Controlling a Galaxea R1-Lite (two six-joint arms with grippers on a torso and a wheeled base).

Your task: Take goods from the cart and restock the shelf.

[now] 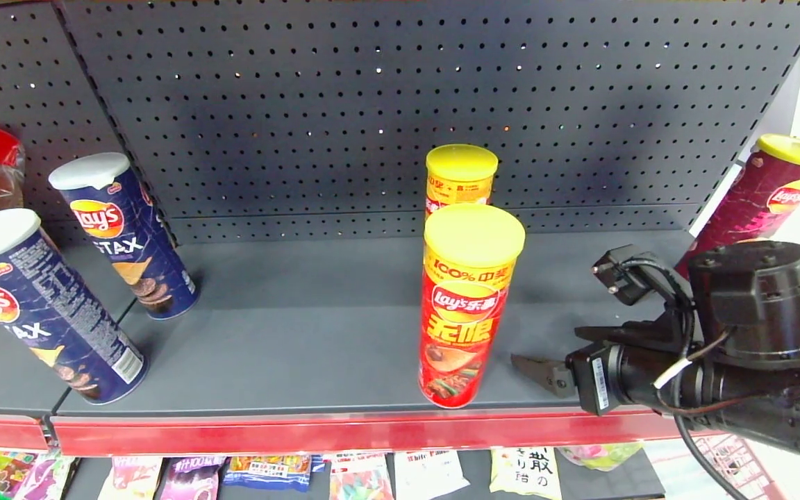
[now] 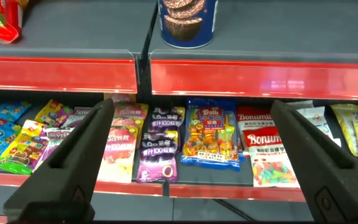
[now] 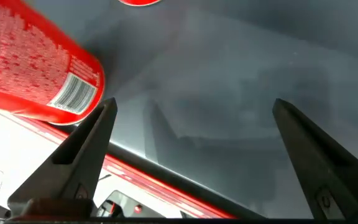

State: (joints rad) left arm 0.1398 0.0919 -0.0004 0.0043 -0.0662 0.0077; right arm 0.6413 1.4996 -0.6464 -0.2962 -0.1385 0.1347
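A red chip can with a yellow lid [image 1: 468, 305] stands upright near the front edge of the grey shelf [image 1: 303, 347]. A second can of the same kind [image 1: 460, 173] stands right behind it. My right gripper [image 1: 549, 348] is just right of the front can, low over the shelf, open and holding nothing. In the right wrist view the red can [image 3: 36, 68] lies outside one finger [image 3: 86, 155], and bare shelf shows between the gripper [image 3: 192, 106] tips. My left gripper [image 2: 192, 104] is open and empty in front of the lower shelf.
Two blue chip cans [image 1: 129, 236] [image 1: 39, 305] stand at the shelf's left, one of them [image 2: 188, 22] above the left gripper. Purple cans [image 1: 778, 187] stand on the right. Candy bags [image 2: 210, 134] fill the lower shelf behind the red lip [image 1: 344, 430]. A pink cart corner [image 1: 733, 465] shows bottom right.
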